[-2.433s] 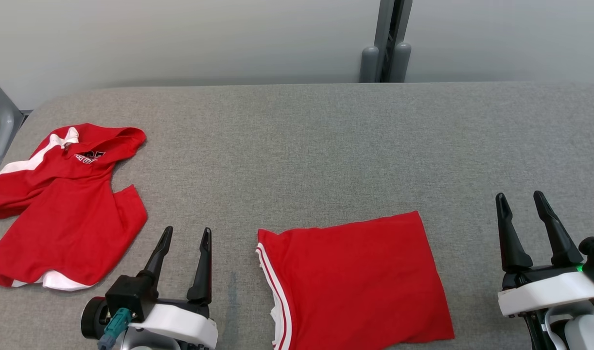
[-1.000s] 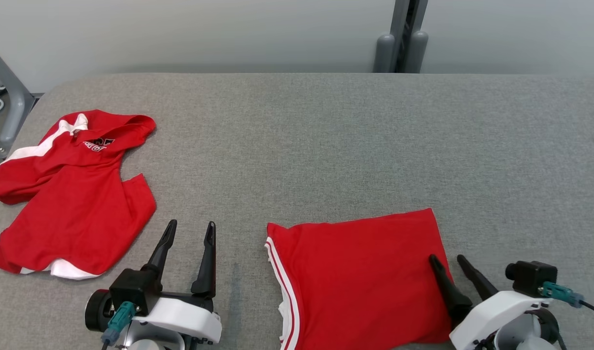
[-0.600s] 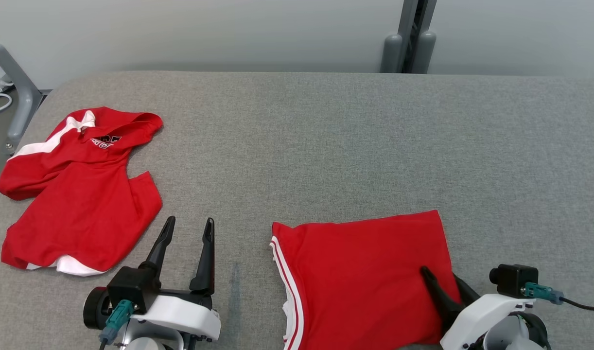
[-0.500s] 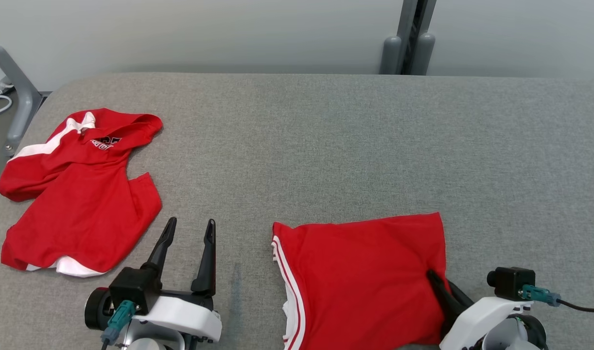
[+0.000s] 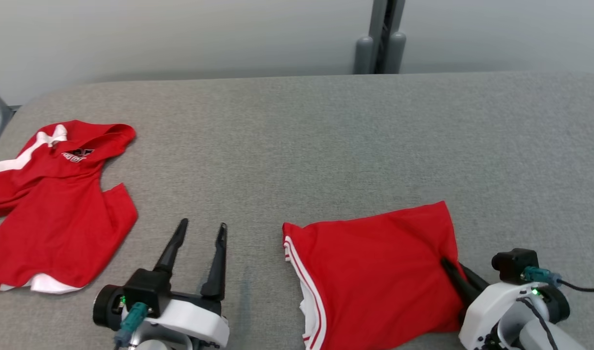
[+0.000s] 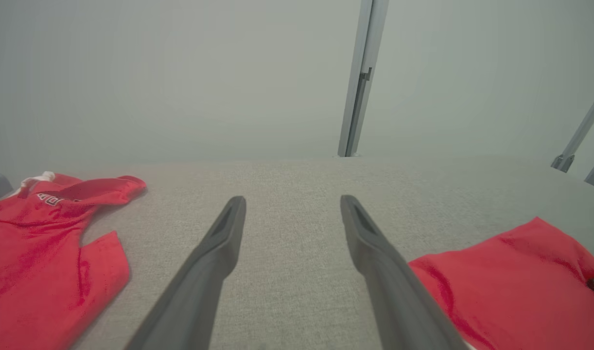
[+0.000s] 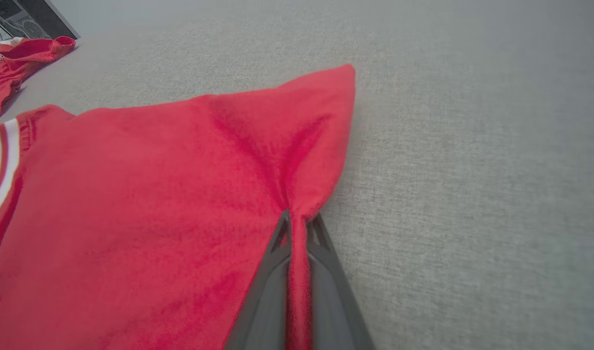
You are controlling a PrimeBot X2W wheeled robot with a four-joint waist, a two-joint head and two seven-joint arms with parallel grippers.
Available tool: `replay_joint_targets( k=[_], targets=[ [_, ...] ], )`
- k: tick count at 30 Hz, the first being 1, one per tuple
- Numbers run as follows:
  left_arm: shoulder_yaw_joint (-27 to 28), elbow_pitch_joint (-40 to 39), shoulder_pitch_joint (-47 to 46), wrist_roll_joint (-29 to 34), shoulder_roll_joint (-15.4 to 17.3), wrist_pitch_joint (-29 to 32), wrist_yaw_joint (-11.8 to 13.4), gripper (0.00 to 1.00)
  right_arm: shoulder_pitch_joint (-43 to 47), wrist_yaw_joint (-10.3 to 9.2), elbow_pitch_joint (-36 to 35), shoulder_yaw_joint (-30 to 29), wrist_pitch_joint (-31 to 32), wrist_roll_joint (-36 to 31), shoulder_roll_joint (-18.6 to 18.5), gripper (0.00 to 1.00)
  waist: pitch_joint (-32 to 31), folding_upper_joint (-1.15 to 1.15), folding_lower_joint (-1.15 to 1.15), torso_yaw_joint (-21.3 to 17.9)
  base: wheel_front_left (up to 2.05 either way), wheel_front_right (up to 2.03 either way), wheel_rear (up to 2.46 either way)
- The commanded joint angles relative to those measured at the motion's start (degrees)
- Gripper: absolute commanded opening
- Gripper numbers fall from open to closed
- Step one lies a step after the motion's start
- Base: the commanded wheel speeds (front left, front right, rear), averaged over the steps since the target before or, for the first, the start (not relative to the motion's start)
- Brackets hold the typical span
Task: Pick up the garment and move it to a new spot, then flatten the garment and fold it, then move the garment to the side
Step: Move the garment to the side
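Observation:
A folded red garment (image 5: 375,272) with white stripes along its left edge lies on the grey table (image 5: 326,146) at the front, right of centre. My right gripper (image 5: 453,266) is shut on the garment's right edge, and a ridge of cloth is pinched between its fingers (image 7: 299,218). Creases in the garment (image 7: 156,194) run up to the far right corner. My left gripper (image 5: 202,224) hovers open over bare table to the left of the garment (image 6: 501,282), and its fingers (image 6: 292,201) hold nothing.
A second red garment (image 5: 59,209) with white trim and dark lettering lies crumpled at the table's left side (image 6: 39,253) and shows far off in the right wrist view (image 7: 15,63). A grey post (image 5: 379,43) stands behind the table's back edge.
My right gripper swung in from the right, closed on the folded garment's right edge and puckered the cloth. The head camera shifted. The left gripper stayed open.

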Motion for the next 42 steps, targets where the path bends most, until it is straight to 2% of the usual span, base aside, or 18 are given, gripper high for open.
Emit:
replay_joint_targets(
  k=[1, 7, 8, 11, 17, 25, 30, 37, 42],
  targets=[
    [-0.3, 0.2, -0.2, 1.0, 0.1, -0.2, -0.6, 1.00, -0.9, -0.04, 0.4, 0.4, 0.1, -0.6, -1.1, 0.00, 0.8, 0.00, 0.00, -1.3, 0.00, 0.00, 0.00],
    [-2.8, 0.2, -4.2, 3.9, 0.2, -0.2, -2.1, 1.00, -6.3, -0.04, 2.1, 2.7, -0.6, -2.9, -7.6, 0.00, 4.9, 0.00, 0.00, -4.4, 0.00, 0.00, 0.00],
    [-3.4, 0.0, -5.9, 4.7, 0.2, -0.2, -2.5, 1.00, -8.6, -0.04, 2.4, 3.5, -1.0, -3.7, -9.9, 0.00, 7.1, 0.00, 0.00, -5.7, 0.00, 0.00, 0.00],
    [-4.7, -0.1, -8.4, 6.2, 0.2, -0.2, -3.5, 1.00, -12.4, -0.04, 2.8, 4.2, -1.5, -4.2, -13.1, 0.00, 10.6, 0.00, 0.00, -7.8, 0.00, 0.00, 0.00],
    [-7.7, 1.0, -13.5, 8.8, 0.8, -0.2, -5.2, 1.00, -19.6, -0.04, 4.0, 5.2, -3.1, -4.2, -18.0, 0.00, 17.3, 0.00, 0.00, -12.0, 0.00, 0.00, 0.00],
    [-9.9, 2.0, -20.2, 9.7, 0.7, -0.2, -6.0, 1.00, -26.3, -0.04, 6.9, 5.7, -4.8, -3.6, -22.8, 0.00, 23.1, 0.00, 0.00, -15.1, 0.00, 0.00, 0.00],
    [-12.1, 2.8, -24.4, 10.4, 0.7, -0.2, -6.6, 1.00, -30.5, -0.04, 9.0, 5.0, -5.6, -3.0, -26.3, 0.00, 26.6, 0.00, 0.00, -15.6, 0.00, 0.00, 0.00],
    [-13.9, 3.7, -28.7, 10.3, 0.9, 0.1, -6.9, 1.00, -35.5, -0.04, 11.7, 3.9, -6.2, -3.0, -30.9, 0.00, 31.3, 0.00, 0.00, -14.4, 0.00, 0.00, 0.00],
    [-13.6, 4.3, -30.0, 9.8, 1.6, 0.3, -6.9, 1.00, -37.6, -0.04, 14.4, 3.1, -5.7, -1.9, -32.2, 0.00, 34.0, 0.00, 0.00, -13.4, 0.00, 0.00, 0.00]
  ],
)
